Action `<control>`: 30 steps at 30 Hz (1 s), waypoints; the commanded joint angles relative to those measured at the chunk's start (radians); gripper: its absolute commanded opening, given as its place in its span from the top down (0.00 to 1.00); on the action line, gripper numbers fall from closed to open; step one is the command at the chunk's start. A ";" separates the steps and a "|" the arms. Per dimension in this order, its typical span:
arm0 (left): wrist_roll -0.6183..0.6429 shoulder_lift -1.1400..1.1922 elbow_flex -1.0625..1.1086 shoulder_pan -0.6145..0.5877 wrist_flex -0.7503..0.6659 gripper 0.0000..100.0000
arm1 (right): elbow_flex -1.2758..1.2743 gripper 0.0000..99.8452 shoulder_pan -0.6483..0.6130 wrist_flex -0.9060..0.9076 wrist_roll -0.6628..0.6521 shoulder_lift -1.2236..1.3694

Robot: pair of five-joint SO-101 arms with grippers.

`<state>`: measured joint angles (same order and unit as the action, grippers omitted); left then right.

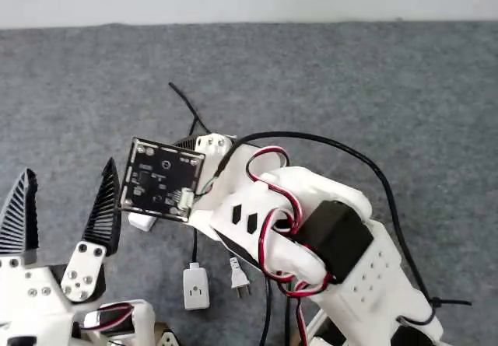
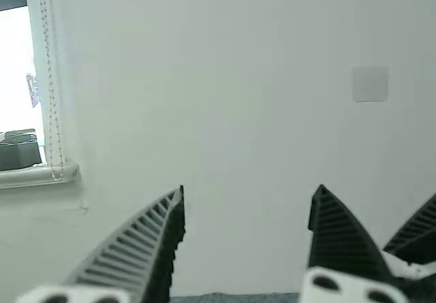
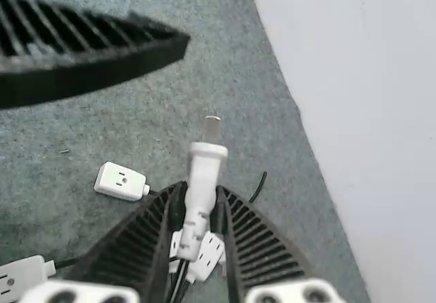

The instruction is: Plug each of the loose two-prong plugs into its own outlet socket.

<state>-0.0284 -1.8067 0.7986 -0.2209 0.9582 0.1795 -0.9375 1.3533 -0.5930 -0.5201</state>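
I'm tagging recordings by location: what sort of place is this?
Probably an indoor room, perhaps an office or lab: grey carpet, a plain white wall, and a window sill with a bead cord.

Grey carpeted table point(image 1: 373, 82) with white outlet socket point(image 1: 195, 286), 2-prong plug point(image 1: 240, 276)

white plug point(image 3: 203, 173) clamped between fingers point(image 3: 139, 238), socket point(image 3: 121, 181) seemingly lying flat

outlet socket point(image 1: 196, 286), loose plug point(image 1: 240, 276) (just beside)
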 commanded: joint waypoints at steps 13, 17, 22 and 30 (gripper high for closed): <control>0.006 -0.011 0.262 0.037 -0.101 0.72 | 0.011 0.99 -0.076 -0.005 -0.005 -0.033; 0.006 -0.011 0.278 0.037 -0.100 0.72 | 0.011 0.99 -0.076 -0.005 -0.005 -0.033; 0.011 -0.011 0.292 0.037 -0.078 0.72 | 0.011 0.99 -0.076 -0.005 -0.003 -0.033; 0.012 -0.012 0.306 0.037 -0.078 0.72 | 0.011 0.99 -0.076 -0.005 -0.003 -0.031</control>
<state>-0.0207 -1.8082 1.1055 -0.1933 0.8753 0.1765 -0.9943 1.3548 -0.5930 -0.5232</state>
